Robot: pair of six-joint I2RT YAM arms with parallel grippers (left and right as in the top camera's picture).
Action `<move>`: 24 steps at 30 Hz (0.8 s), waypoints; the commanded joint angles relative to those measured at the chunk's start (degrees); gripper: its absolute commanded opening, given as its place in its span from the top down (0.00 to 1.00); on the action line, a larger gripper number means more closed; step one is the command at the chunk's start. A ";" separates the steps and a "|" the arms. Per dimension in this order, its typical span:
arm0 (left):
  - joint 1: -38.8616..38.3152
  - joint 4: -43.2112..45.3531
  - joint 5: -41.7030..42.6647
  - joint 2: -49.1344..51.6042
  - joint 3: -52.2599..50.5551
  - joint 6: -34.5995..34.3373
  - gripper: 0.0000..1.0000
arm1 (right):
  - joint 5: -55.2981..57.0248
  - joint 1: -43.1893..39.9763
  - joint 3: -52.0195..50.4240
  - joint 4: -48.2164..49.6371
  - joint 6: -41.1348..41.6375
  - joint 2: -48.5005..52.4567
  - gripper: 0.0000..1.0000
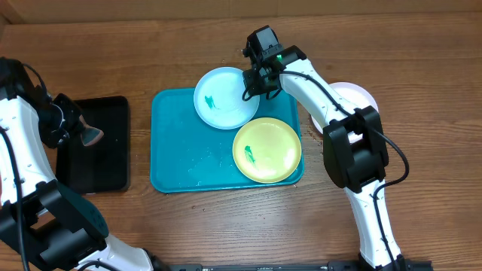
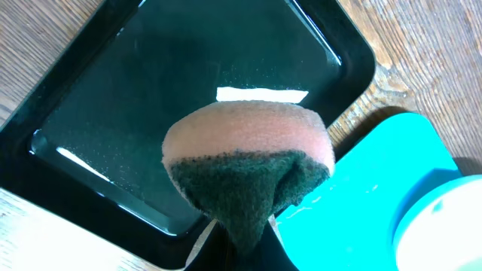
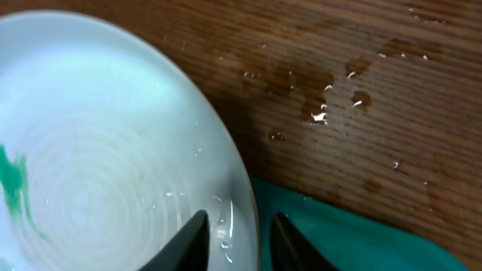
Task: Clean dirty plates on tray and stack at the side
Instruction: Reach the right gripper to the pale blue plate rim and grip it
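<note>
Woodgrain tabletop (image 1: 226, 45) fills the overhead view, with the turquoise tray (image 1: 173, 150), a smooth rounded-corner rectangle with a raised rim, at its middle. The light blue plate (image 1: 222, 98) sits at the tray's upper middle, its edge overhanging the far rim. The yellow-green plate (image 1: 267, 149) lies just beside it at the tray's right end, and each carries a small teal smear. The white plate (image 1: 354, 98) rests on the wood to the right of the tray, partly hidden by the right arm. The right gripper (image 1: 252, 84) is at the blue plate's right edge. The left gripper (image 1: 84, 134) hangs over a narrower black tray (image 1: 105, 165), clenched on a sponge (image 1: 93, 137). From the left wrist, that sponge shows a porous peach foam layer over a coarse dark green scouring face, squeezed to a point between the fingers, above the black tray's glossy, wet-looking floor. From the right wrist, the blue plate's faint concentric ridges and beaded water show, and the two dark fingers (image 3: 192, 241) straddle its rim, one inside, one outside. Whether they press on it I cannot tell. Droplets (image 3: 324, 105) dot the wood beyond.
</note>
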 commanded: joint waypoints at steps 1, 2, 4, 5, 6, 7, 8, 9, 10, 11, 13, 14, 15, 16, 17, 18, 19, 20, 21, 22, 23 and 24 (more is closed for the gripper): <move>0.15 0.35 1.29 -1.01 -0.31 1.14 0.96 | 0.33 1.25 -0.22 0.48 0.13 -0.09 0.79; 0.15 0.37 1.29 -1.01 -0.31 1.14 0.96 | 0.33 1.55 -0.22 0.44 0.15 -0.07 0.80; 0.15 0.35 1.29 -1.01 -0.31 1.14 0.96 | 0.33 1.92 -0.24 0.35 0.15 0.00 0.80; 0.15 0.35 1.31 -1.01 -0.31 1.14 0.96 | 0.33 2.10 -0.24 0.31 0.13 0.02 0.80; 0.15 0.33 1.31 -1.01 -0.31 1.14 0.96 | 0.33 2.19 -0.24 0.28 0.15 0.07 0.78; 0.15 0.33 1.33 -1.01 -0.31 1.14 0.96 | 0.33 2.29 -0.24 0.28 0.17 0.26 0.78; 0.15 0.33 1.33 -1.01 -0.31 1.14 0.96 | 0.33 2.43 -0.24 0.31 0.17 0.57 0.76; 0.15 0.33 1.33 -1.01 -0.31 1.14 0.96 | 0.31 2.47 -0.24 0.31 0.20 0.70 0.75; 0.15 0.33 1.33 -1.01 -0.31 1.14 0.96 | 0.31 2.56 -0.24 0.28 0.37 1.27 0.76; 0.15 0.33 1.40 -1.01 -0.31 1.14 0.96 | 0.15 2.69 -0.24 0.13 0.37 1.53 0.76; 0.15 0.31 1.90 -1.01 -0.31 1.14 0.96 | -0.37 2.82 -0.24 -0.33 0.66 2.10 0.76; 0.15 0.31 2.16 -1.01 -0.31 1.16 0.96 | -1.05 2.86 -0.24 -0.63 1.14 2.14 0.78; 0.15 0.31 2.49 -1.01 -0.31 1.25 0.96 | -1.92 2.95 -0.24 -0.83 1.44 2.14 0.80; 0.15 0.33 2.93 -1.01 -0.31 1.57 0.96 | -3.17 3.10 -0.24 -0.98 1.44 2.14 0.82; 0.15 0.33 3.08 -1.01 -0.31 1.55 0.96 | -4.70 3.39 -0.24 -1.01 1.44 2.14 0.83; 0.15 0.33 3.06 -1.01 -0.31 1.57 0.96 | -5.16 3.58 -0.24 -1.07 1.46 2.14 0.83; 0.15 0.33 3.06 -1.01 -0.31 1.57 0.96 | -5.68 3.98 -0.24 -1.27 1.46 2.14 0.85; 0.15 0.31 3.06 -1.01 -0.31 1.57 0.96 | -6.10 5.31 -0.24 -1.68 1.46 2.14 0.92; 0.13 0.31 3.06 -1.01 -0.31 1.57 0.96 | -6.12 6.01 -0.22 -1.86 1.46 2.14 0.96; 0.11 0.31 3.08 -1.01 -0.31 1.57 0.96 | -6.14 6.71 -0.22 -2.03 1.53 2.14 0.96; 0.02 0.28 3.10 -1.01 -0.31 1.57 0.96 | -6.14 7.69 -0.22 -2.47 1.70 2.14 0.96; -0.11 0.17 3.23 -1.01 -0.31 1.66 0.96 | -6.08 8.44 -0.22 -2.89 2.16 2.14 0.96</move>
